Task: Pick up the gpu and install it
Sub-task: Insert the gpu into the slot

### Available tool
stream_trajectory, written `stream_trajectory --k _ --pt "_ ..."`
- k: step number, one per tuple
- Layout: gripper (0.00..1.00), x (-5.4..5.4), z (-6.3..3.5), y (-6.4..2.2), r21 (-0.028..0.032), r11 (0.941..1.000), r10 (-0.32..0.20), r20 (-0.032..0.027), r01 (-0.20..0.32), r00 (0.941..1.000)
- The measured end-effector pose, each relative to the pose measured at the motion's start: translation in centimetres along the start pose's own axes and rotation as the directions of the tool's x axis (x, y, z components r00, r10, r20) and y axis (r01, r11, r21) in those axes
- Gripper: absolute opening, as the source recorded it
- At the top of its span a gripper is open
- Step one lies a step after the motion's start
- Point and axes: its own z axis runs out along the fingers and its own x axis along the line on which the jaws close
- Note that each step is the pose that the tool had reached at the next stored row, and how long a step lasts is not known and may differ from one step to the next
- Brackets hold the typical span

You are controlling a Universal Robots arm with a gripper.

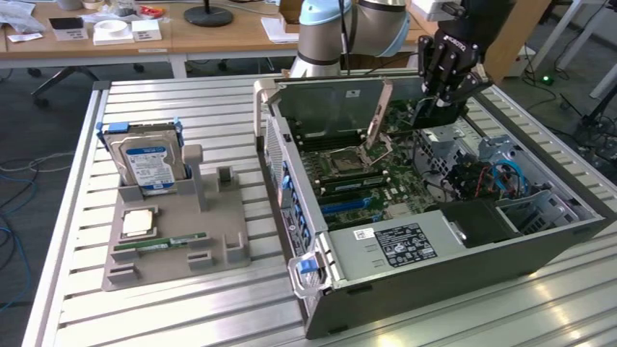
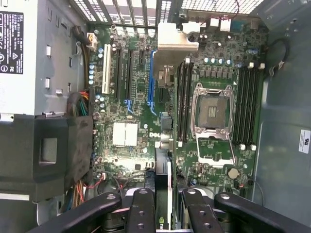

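Slatted metal bench carries an open computer case. The gpu hangs edge-on above the motherboard, clamped between the narrow jaws of the gripper. The arm points the gripper straight down into the case.

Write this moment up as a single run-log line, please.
gripper: shut on gpu | location: above motherboard, inside open case | gpu seated: not yet

HDD upright in gray holder, RAM stick & CPU flat on it
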Motion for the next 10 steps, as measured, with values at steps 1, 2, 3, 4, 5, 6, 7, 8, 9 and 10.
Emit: stream_trajectory --k 1,2,3,4,5,6,7,8,9,10 --pt "0.26 0.00 0.04 0.06 0.0007 1.0000 0.000 0.0000 0.000 1.0000" --pt "0.26 0.00 0.05 0.06 0.0007 1.0000 0.000 -0.0002 0.000 1.0000" --pt "0.26 0.00 0.05 0.06 0.0007 1.0000 0.000 -0.0003 0.000 1.0000" --pt "0.26 0.00 0.05 0.06 0.0007 1.0000 0.000 -0.0003 0.000 1.0000" --pt "0.26 0.00 0.06 0.06 0.0007 1.0000 0.000 -0.0002 0.000 1.0000" --pt "0.26 0.00 0.06 0.07 0.0008 1.0000 0.000 -0.0001 0.000 1.0000" --pt "0.26 0.00 0.06 0.07 0.0008 1.0000 0.000 -0.0001 0.000 1.0000" --pt "0.26 0.00 0.07 0.07 0.0008 1.0000 0.000 0.0000 0.000 1.0000" --pt "0.26 0.00 0.09 0.07 0.0008 1.0000 0.000 0.0000 0.000 1.0000" --pt "0.26 0.00 0.12 0.07 0.0009 1.0000 0.000 0.0001 0.000 1.0000"
